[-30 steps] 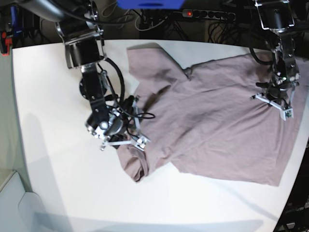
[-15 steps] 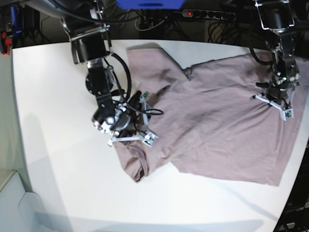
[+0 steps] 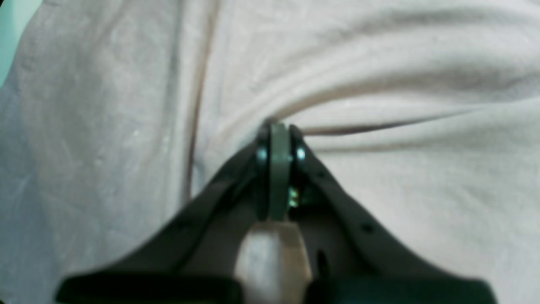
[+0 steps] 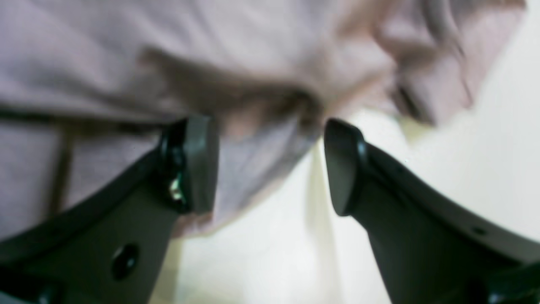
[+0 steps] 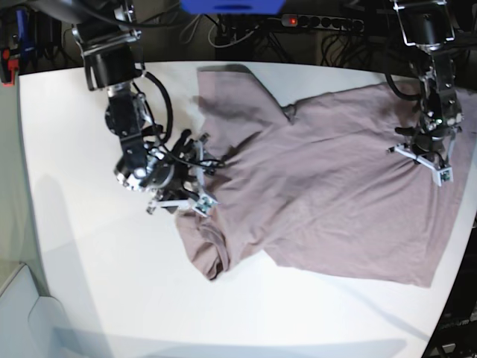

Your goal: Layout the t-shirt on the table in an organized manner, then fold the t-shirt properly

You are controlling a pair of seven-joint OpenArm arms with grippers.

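Where t-shirt overhangs table, bare white left

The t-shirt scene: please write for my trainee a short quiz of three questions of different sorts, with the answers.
1. True or false: the t-shirt already lies fully flat on the table.
2. Which gripper has its jaws open? A) left gripper B) right gripper
3. Fill in: the left gripper is shut on a ____ of cloth.

Key
1. False: the sleeve beside the right gripper is bunched and folded over.
2. B: its jaws stand wide apart at the shirt's edge, over cloth and bare table.
3. Fold: the cloth wrinkles toward its tips.
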